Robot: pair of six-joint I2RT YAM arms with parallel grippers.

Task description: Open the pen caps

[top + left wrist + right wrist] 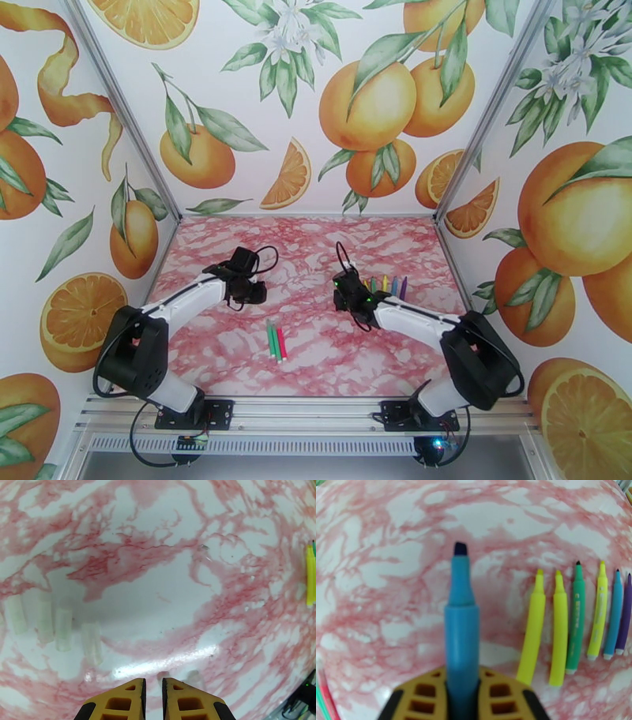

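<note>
Right claw (pixel 462 679): closed on a blue pen (pixel 461 614). The barrel is gripped between both fingers and the uncapped dark tip points away from the wrist, above the counter (pixel 375 578). In the top view this claw (pixel 345 298) stands right of centre, just left of the pen row.

Left claw (pixel 152 681): fingers drawn together with only a narrow slit between them. No pen is seen in the grip. A small translucent shape lies just past the fingertips, and I cannot tell whether it touches them. In the top view this claw (pixel 251 292) sits left of centre, well apart from the right one.

Row of six pens (pixel 576 626): lying side by side on the counter, just right of the held pen. From left to right they are yellow, yellow, green, yellow, blue and purple. All tips are bare and point the same way. The row (pixel 387 284) shows right of centre in the top view.

Three pens (pixel 275 341): two green and one red, lying close together toward the near middle of the counter, between the two arms.

Clear caps (pixel 63 629): four translucent caps lie in a loose row on the counter, separate from any pen, at the left side of the left wrist view.
</note>
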